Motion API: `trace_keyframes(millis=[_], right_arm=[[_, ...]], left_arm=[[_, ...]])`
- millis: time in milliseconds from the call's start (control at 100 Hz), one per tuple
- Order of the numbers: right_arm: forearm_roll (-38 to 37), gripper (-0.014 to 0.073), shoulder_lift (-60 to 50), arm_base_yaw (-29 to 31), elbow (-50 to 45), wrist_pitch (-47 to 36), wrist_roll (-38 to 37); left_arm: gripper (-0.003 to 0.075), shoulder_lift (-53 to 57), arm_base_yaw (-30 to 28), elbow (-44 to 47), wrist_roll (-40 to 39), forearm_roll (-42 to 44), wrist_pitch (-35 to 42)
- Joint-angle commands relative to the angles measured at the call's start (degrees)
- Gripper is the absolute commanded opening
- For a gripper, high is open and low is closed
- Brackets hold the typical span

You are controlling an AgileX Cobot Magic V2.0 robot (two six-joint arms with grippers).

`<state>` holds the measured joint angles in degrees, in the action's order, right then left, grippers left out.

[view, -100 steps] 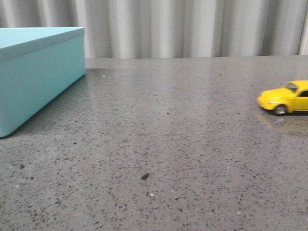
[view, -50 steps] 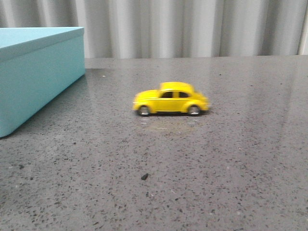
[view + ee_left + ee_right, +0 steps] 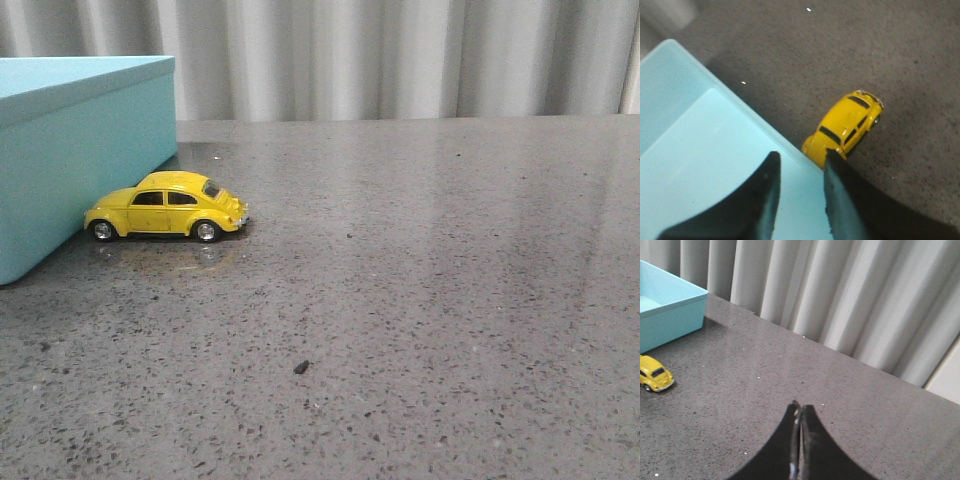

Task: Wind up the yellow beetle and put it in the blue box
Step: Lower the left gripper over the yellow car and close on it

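The small glossy yellow toy beetle car (image 3: 167,206) sits at left of centre in the front view, nose against the large matte turquoise-blue box (image 3: 70,150), long axis along the speckled grey desk (image 3: 420,300). The left pincer (image 3: 801,192), part-open and empty, hovers over the box beside it; the right pincer (image 3: 800,440), closed and empty, is well apart.

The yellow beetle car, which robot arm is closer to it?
Left. The left gripper hangs above the blue box, just short of the yellow beetle; the right gripper is far across the table, jaws closed.
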<state>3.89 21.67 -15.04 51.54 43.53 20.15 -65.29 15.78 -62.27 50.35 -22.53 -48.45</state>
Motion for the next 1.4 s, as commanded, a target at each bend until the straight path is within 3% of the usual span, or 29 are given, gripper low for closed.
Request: trace_keyframes(millis=[0, 180, 300, 420, 1150, 1270, 1390], right_arm=[[-0.38, -0.0052, 0.56, -0.78, 1.16, -4.96, 0.45], [-0.38, -0.0052, 0.56, -1.52, 1.16, -4.85, 0.45], [-0.38, -0.0052, 0.56, -1.52, 0.83, -4.85, 0.45], [-0.38, -0.0052, 0.46, -1.52, 0.27, -4.74, 0.45], [-0.38, -0.0052, 0.46, -1.52, -0.25, -4.48, 0.45], [-0.38, -0.0052, 0.46, -1.52, -0.25, -4.48, 0.45], [-0.38, -0.0052, 0.46, -1.52, -0.25, -4.48, 0.45]], left_arm=[[0.0372, -3.90, 0.73, -6.23, 1.87, 0.33, -4.39], [0.0431, -10.86, 5.68, -12.45, 9.19, 6.50, -10.93], [0.0504, -14.32, 11.25, -15.34, 12.22, 11.98, -9.69], [0.0517, -18.20, 13.27, -17.84, 12.22, 12.00, -9.01], [0.0514, -33.34, 10.50, -20.83, 12.22, 10.35, -10.15], [0.0480, -33.46, 10.38, -20.83, 12.22, 10.12, -10.15], [0.0338, -33.46, 10.38, -20.83, 12.22, 10.12, -10.52]])
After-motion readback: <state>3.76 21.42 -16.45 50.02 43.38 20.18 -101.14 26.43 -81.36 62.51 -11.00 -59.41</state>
